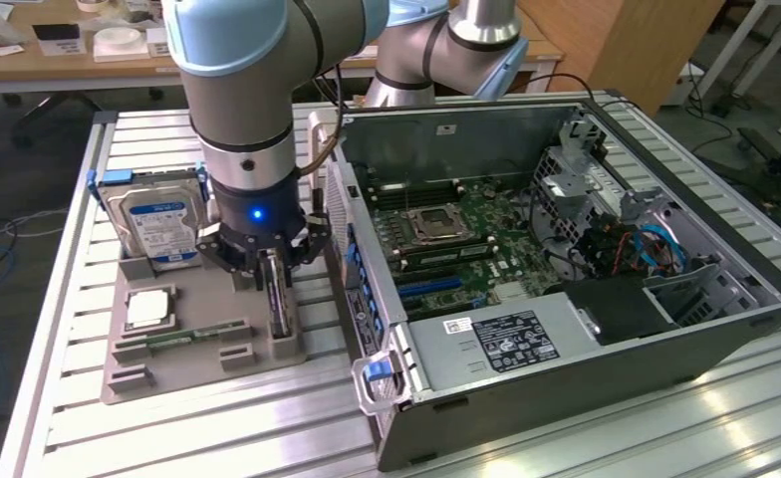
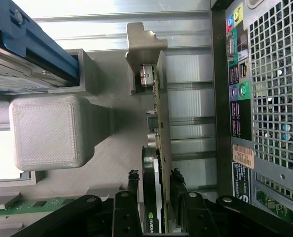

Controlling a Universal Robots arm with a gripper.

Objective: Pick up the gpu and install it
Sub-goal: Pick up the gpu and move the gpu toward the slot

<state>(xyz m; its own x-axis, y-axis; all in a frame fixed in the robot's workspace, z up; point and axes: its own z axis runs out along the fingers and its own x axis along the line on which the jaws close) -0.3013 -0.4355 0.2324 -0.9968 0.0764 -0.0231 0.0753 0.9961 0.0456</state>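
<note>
Slatted aluminium worktop (image 1: 231,428). The gpu (image 2: 159,143) stands on edge in a grey holder tray (image 1: 178,376) toward the worktop's edge at the exterior view's left: dark board, black cooler, pale bracket. Not lifted, not installed. End effector (image 2: 154,174) straddles it, fingers closed on either side, apparently clamped. Open PC case (image 1: 763,299) alongside.

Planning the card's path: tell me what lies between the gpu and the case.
Nothing stands there. In the wrist view, only bare table slats separate the gpu from the case.
</note>
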